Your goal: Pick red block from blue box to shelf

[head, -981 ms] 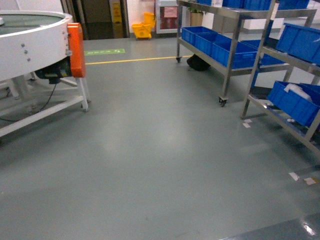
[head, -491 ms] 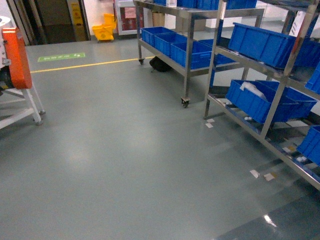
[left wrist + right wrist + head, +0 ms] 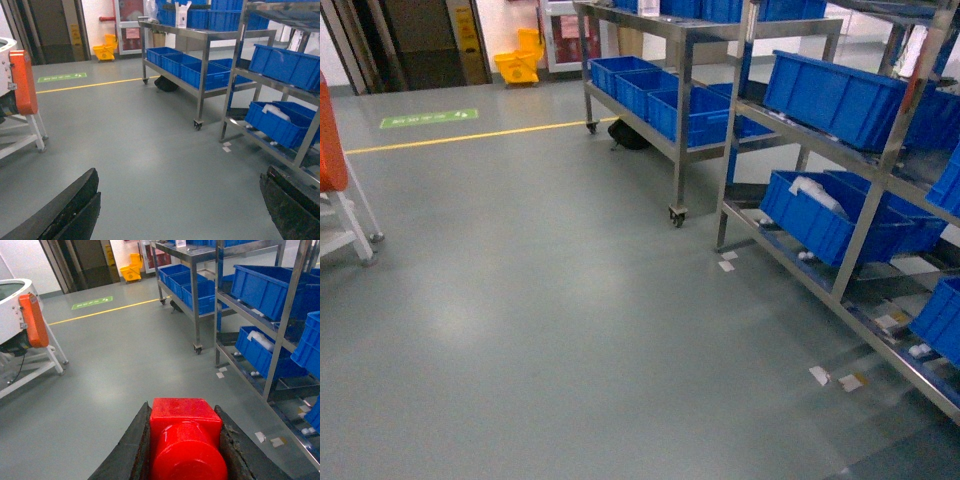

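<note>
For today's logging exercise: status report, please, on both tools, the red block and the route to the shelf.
Left tool open, empty. Right tool shut on red block. Shelf ahead right; bare floor between, nothing in the way.

Even overhead light, bright throughout, leaves soft pale patches on the grey floor (image 3: 520, 330). Glare streaks the shelf (image 3: 860, 230) uprights at 3 o'clock in the head view. The block (image 3: 186, 440) shines glossy and slightly soft at 6 o'clock. Shadows are faint, and fine detail is mildly blurred.
</note>
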